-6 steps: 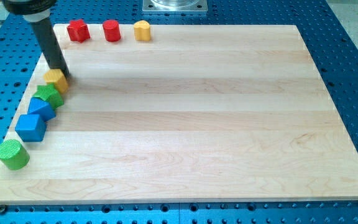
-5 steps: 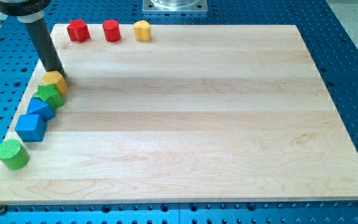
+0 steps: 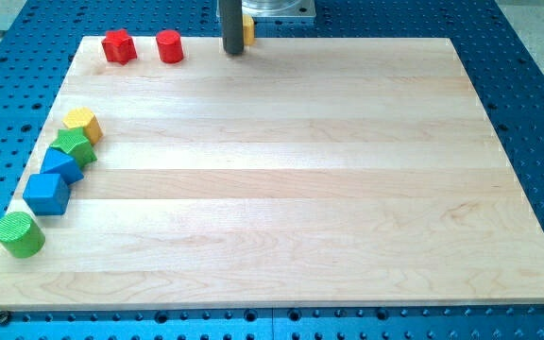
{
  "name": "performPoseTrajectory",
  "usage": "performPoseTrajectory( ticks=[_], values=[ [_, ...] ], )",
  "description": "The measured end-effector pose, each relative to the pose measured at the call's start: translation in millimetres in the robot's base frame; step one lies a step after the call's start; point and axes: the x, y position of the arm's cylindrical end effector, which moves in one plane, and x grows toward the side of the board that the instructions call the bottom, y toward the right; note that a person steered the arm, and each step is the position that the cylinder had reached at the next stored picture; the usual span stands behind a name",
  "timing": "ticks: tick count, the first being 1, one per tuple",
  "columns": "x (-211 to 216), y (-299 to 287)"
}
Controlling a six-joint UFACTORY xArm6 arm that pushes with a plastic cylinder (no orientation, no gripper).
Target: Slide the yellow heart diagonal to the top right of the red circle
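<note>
The yellow heart [image 3: 248, 29] shows only as a sliver at the board's top edge, mostly hidden behind my dark rod. My tip [image 3: 232, 51] rests on the board just left of and below the heart, touching or nearly touching it. The red circle [image 3: 169, 45] stands to the left of the tip near the top edge. The heart lies to the right of the circle and slightly higher.
A red star [image 3: 118, 45] sits left of the red circle. Along the left edge run a yellow hexagon [image 3: 83, 124], a green star [image 3: 73, 146], two blue blocks [image 3: 62, 166] [image 3: 46, 193] and a green cylinder [image 3: 19, 234]. A metal mount [image 3: 277, 8] is above the board.
My rod has moved from beside the yellow hexagon at the left to the top edge. The yellow heart has shifted right and slightly up, away from the red circle.
</note>
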Motion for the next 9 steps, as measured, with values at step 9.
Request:
performPoseTrajectory(
  ticks=[9],
  values=[
    [-40,59]
  ],
)
